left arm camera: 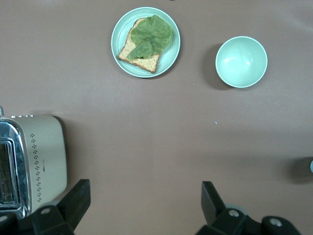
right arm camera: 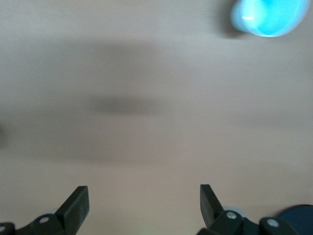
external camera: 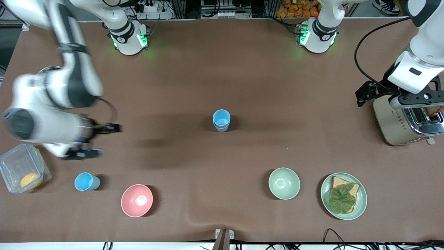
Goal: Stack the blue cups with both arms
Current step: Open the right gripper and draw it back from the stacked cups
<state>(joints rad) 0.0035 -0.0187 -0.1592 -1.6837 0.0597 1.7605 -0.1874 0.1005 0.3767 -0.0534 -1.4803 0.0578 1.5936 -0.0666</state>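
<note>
Two blue cups stand nested at the table's middle, the lower one a duller grey-blue. A single blue cup sits toward the right arm's end, nearer the front camera, beside the pink bowl. My right gripper is open and empty, blurred, above the table beside that single cup. A blue cup shows at the edge of the right wrist view, away from the open right gripper. My left gripper hangs open and empty beside the toaster. In the left wrist view the open left gripper has only bare table between its fingers.
A clear container holding something orange stands at the right arm's end. A pink bowl, a pale green bowl and a green plate with bread and lettuce lie along the near edge. A toaster stands at the left arm's end.
</note>
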